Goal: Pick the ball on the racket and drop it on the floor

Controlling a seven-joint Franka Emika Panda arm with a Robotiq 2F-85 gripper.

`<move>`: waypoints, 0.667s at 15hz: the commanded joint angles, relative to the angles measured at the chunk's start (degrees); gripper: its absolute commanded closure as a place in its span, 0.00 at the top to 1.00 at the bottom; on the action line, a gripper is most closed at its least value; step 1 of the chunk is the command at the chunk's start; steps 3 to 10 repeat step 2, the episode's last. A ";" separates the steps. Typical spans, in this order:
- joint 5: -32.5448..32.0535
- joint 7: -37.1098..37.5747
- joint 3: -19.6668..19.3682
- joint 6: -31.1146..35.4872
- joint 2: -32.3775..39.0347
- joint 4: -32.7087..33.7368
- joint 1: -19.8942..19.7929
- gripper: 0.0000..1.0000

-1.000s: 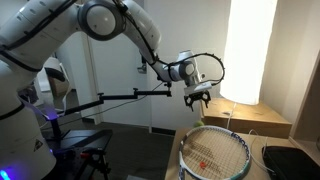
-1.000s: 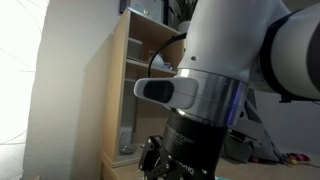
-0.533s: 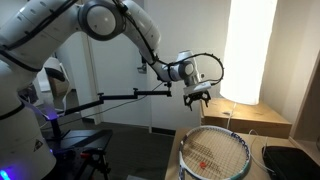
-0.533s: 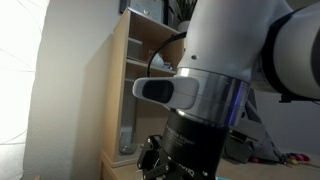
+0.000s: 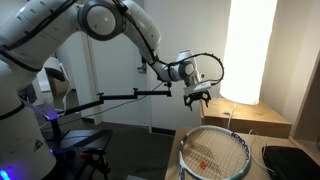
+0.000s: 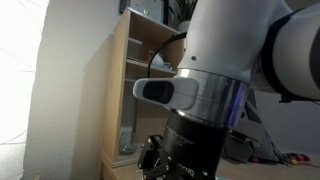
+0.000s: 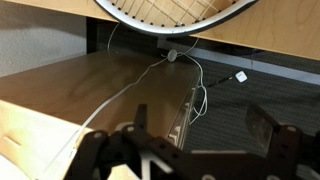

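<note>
While the gripper [image 5: 197, 98] hangs wide open with nothing in it, the racket [image 5: 213, 152] lies flat on the table [image 5: 166, 150] below it, a bit nearer the camera. Ball can't be made out on the strings in any view. Handle direction unclear. Wooden box [image 5: 262, 122] sits just behind the racket. Open room past the table edge on the arm's side, likely best for the drop.

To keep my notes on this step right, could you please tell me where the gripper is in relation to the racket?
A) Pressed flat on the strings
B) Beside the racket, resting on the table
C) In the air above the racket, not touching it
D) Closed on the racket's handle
C: in an exterior view the gripper hangs in the air above the racket, with a clear gap between them.
</note>
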 commanded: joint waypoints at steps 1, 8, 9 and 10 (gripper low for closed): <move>0.46 -0.23 -0.38 -0.05 0.07 0.19 0.37 1.00; 0.46 -0.23 -0.38 -0.05 0.07 0.19 0.37 1.00; 0.46 -0.23 -0.38 -0.05 0.07 0.19 0.37 1.00; 0.46 -0.23 -0.38 -0.05 0.07 0.19 0.37 1.00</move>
